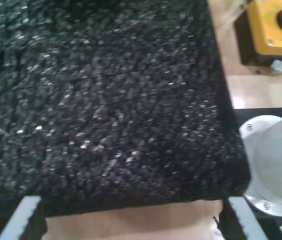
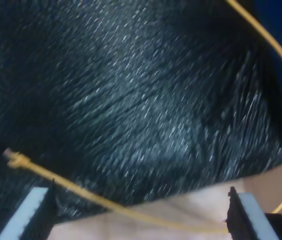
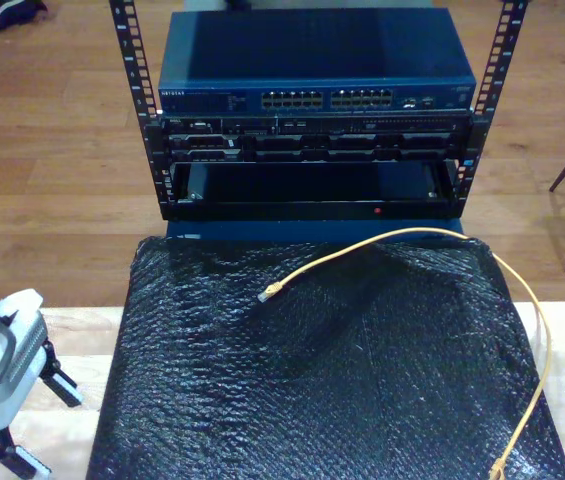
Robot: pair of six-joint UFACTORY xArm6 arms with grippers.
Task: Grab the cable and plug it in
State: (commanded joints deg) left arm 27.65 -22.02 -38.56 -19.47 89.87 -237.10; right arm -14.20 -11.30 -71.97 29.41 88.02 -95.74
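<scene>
Your second gripper (image 2: 141, 212) is hanging wide open and empty over the cable (image 2: 76, 190), whose plug (image 3: 268, 293) is lying on the black mat (image 3: 362, 380) before the switch (image 3: 317, 75). Closing off-centre risks flicking the thin cable aside. Your first gripper (image 1: 131, 220) is gaping empty too

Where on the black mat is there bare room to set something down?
Free: the middle and near stretch of the mat, from the plug to its front edge. Crowded: the yellow cable crosses the far strip by the rack and runs down the exterior view's right side.
</scene>
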